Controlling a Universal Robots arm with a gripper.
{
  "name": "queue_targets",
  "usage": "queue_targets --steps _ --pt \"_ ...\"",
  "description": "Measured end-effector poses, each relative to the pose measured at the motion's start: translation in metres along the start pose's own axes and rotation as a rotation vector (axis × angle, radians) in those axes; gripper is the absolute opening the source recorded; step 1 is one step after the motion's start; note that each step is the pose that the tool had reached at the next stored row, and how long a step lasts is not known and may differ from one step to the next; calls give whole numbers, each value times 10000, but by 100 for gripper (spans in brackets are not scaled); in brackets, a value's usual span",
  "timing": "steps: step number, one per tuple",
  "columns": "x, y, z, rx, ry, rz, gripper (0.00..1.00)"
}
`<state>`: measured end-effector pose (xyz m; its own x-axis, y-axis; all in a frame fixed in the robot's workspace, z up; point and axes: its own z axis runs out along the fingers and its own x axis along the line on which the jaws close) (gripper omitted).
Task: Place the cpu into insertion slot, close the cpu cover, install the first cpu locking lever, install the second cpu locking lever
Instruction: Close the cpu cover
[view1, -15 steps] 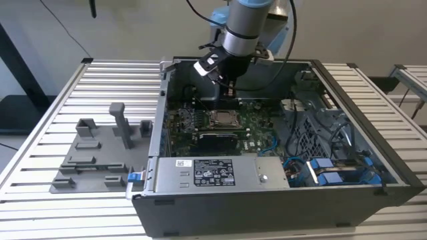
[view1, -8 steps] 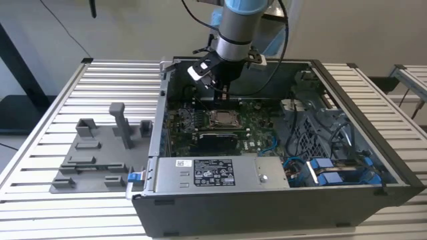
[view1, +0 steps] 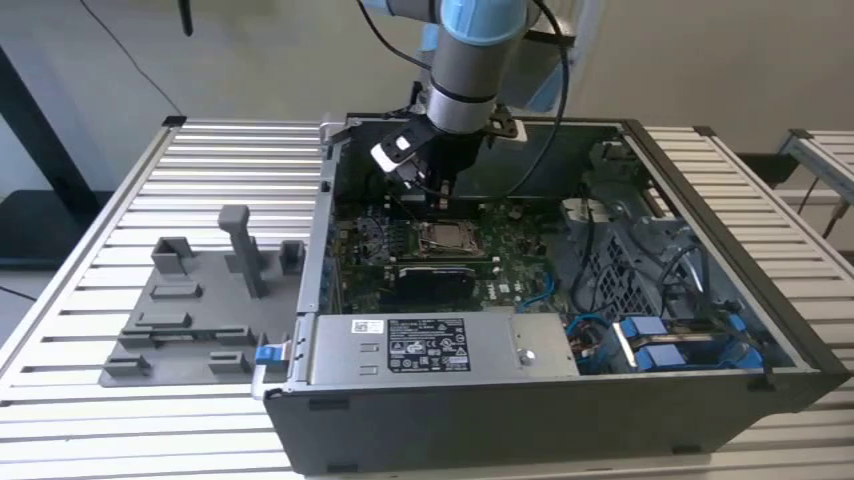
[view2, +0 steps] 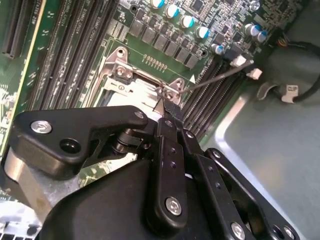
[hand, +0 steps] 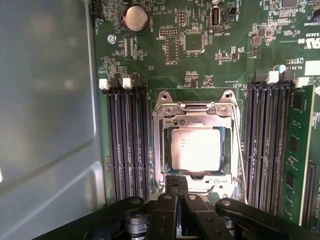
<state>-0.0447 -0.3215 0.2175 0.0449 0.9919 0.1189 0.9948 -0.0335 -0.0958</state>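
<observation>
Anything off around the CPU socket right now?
The cpu sits square in the insertion slot, cover down over it. One oddity: in the second wrist view a thin locking lever juts free from the socket corner, apparently unlatched. The gripper is at the socket's edge. No damage visible.

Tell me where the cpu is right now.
In the first wrist view the cpu sits in the insertion slot, between two banks of memory slots, with the gripper at the slot's edge.
</observation>
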Motion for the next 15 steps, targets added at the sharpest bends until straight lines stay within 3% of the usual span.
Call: queue_targets --steps 7,11,15 --pt "-14 -14 105 -26 -132 132 11" --pt "-20 -19 148 -33 -142 164 11" --pt "-18 -27 136 -36 -135 169 11"
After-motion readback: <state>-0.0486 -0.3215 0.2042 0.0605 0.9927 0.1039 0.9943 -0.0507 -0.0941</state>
